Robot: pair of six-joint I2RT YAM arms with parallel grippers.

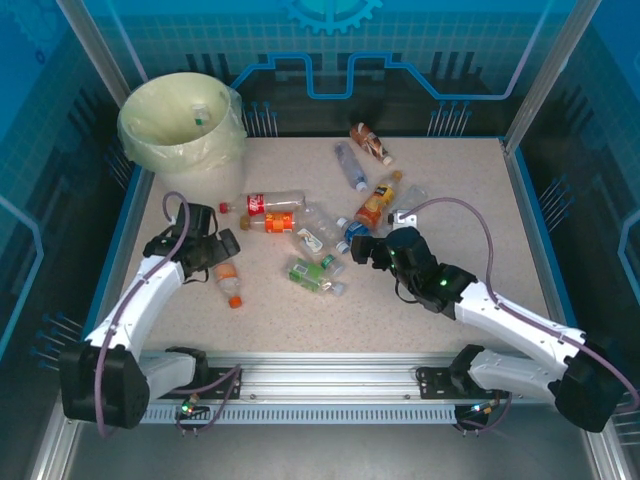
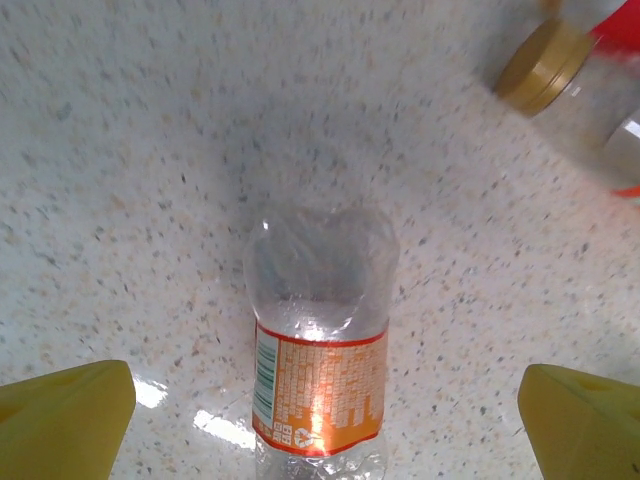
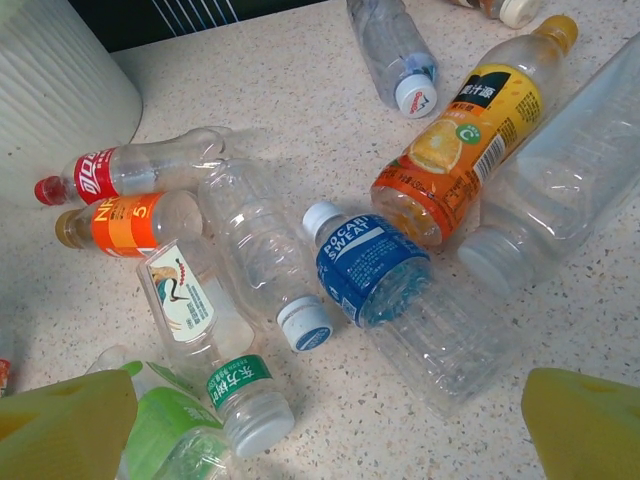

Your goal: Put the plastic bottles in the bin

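Several plastic bottles lie scattered mid-table. My left gripper (image 1: 222, 262) (image 2: 325, 425) hangs open over a clear bottle with an orange label (image 1: 229, 281) (image 2: 320, 385); its yellow fingers stand wide on either side, not touching it. My right gripper (image 1: 362, 250) (image 3: 330, 435) is open above the central heap, near a blue-labelled bottle (image 1: 345, 232) (image 3: 370, 262), a green-labelled bottle (image 1: 310, 275) (image 3: 170, 430) and a clear white-capped one (image 3: 265, 260). The bin (image 1: 140, 130) (image 3: 60, 80), cream with a yellowish bag, stands at the back left and holds one bottle (image 1: 202, 115).
A red-labelled bottle (image 1: 268, 203) (image 3: 120, 172) and an orange-labelled one with a gold cap (image 1: 275, 222) (image 2: 545, 65) lie between the arms. An orange juice bottle (image 1: 377, 203) (image 3: 460, 150), a clear bottle (image 1: 350, 165) and a brown-labelled one (image 1: 370, 143) lie farther back.
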